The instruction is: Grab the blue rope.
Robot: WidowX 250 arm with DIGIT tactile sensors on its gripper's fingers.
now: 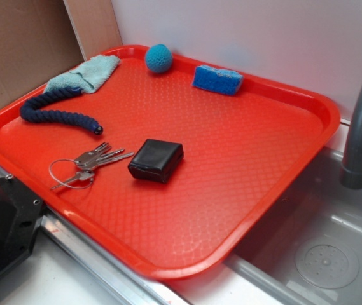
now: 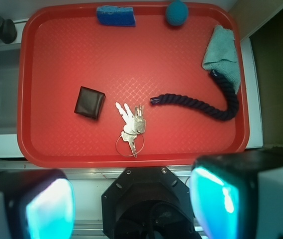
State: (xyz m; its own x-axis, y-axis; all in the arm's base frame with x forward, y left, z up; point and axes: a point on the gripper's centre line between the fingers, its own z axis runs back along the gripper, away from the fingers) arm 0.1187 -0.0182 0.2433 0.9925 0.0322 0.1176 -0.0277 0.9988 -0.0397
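Dark navy twisted rope (image 2: 201, 102), short & thick, curved like a worm, lies on the red textured plastic tray (image 2: 56, 45). In the wrist view it sits in the tray's right half, toward the near-right corner. One capped end points to the tray's middle, near the bunch of silver keys on a ring (image 2: 130, 127); the other end curls up to touch the pale aqua folded cloth (image 2: 223, 52) by the right edge.

Long axis of the straight stretch runs roughly left-right across the wrist view, then hooks up.

Gripper (image 2: 131, 204): fingers spread wide, nothing between them, parked off the tray's near edge. Rope is ahead & to the right of it, well apart.

Judgement: reach fwd + right, straddle the straight stretch across its width.
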